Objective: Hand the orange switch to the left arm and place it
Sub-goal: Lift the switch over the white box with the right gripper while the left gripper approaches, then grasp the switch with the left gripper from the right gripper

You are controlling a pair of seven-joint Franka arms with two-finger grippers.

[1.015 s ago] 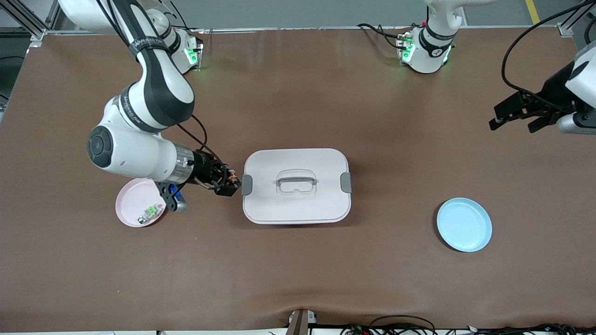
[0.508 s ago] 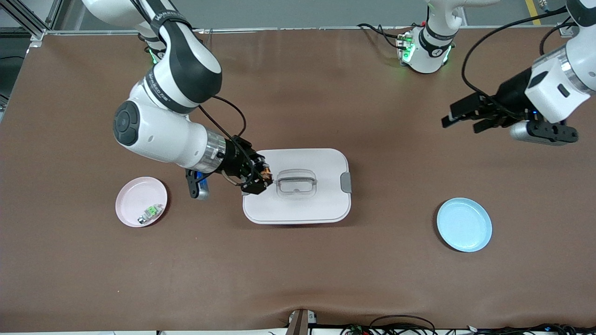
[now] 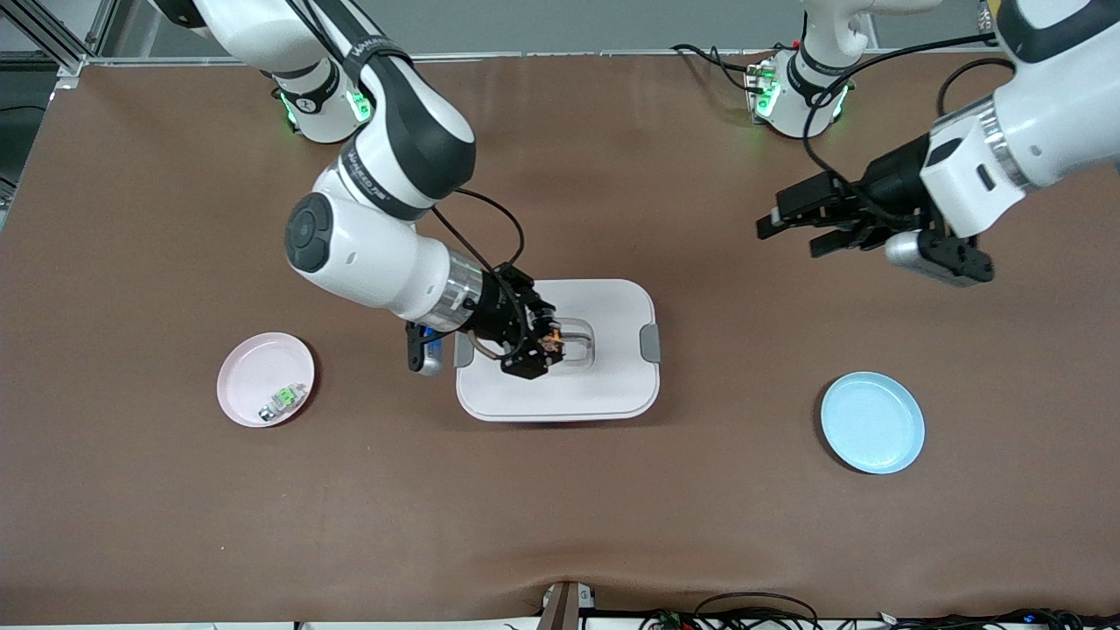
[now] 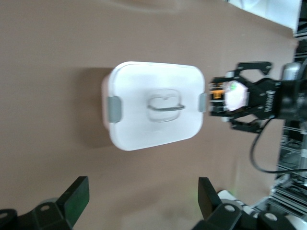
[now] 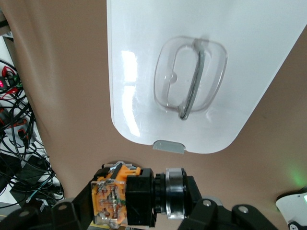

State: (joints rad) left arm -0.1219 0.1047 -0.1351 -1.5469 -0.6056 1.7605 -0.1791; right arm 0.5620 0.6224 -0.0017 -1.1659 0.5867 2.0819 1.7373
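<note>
Pickup done: right gripper (image 3: 535,348), jaws clamped on the small black-and-orange switch (image 5: 125,201), is over the white latched plastic box (image 3: 612,385). Left gripper (image 3: 792,229) hangs jaws-apart above bare surface; handover and placement remain.

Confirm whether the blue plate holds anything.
No. The blue plate lies bare in the front view, nothing on it.

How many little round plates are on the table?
2. The pink plate sits toward the right arm's end of the table, with a small green part on it. The blue plate sits toward the left arm's end, beside the white box.
</note>
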